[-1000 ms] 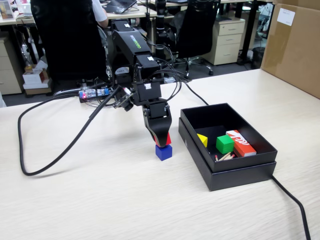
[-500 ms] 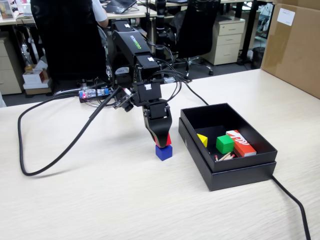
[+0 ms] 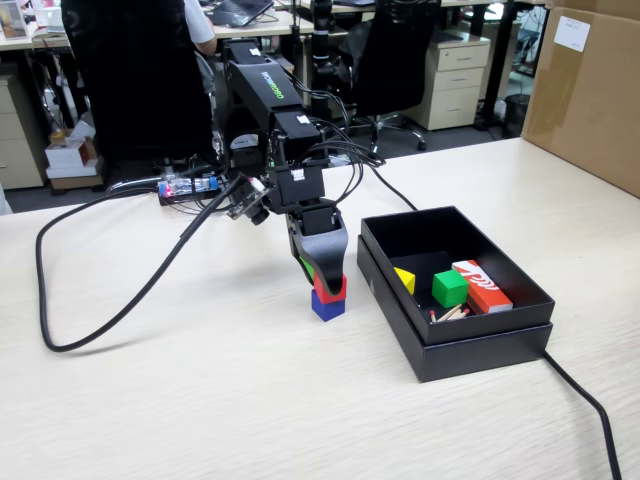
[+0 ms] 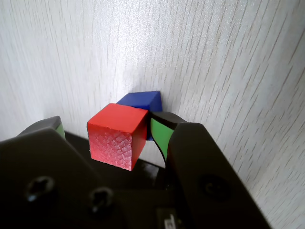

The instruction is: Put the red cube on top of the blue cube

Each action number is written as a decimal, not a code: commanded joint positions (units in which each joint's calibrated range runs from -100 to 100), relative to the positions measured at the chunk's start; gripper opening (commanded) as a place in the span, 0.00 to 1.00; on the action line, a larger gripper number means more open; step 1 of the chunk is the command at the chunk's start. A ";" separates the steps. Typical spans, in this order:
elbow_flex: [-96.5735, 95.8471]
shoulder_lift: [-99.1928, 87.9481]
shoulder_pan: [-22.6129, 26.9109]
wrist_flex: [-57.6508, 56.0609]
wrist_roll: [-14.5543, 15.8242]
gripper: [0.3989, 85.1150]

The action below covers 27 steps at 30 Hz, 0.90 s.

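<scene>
The small solid red cube [image 4: 116,136] is between the open jaws, right over the small solid dark-blue cube [image 4: 141,99] on the pale wooden desk [image 3: 200,400]. It seems placed and let go; backing the gripper away is left.

An office — black swivel chairs [image 3: 135,75], drawer units [image 3: 455,80] under desks, a laptop [image 3: 238,10], and a cardboard box [image 3: 590,95] behind the pale wood table [image 3: 200,400].
</scene>
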 commanded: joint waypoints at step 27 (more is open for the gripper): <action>-9.28 -27.14 -0.39 -0.83 -0.83 0.57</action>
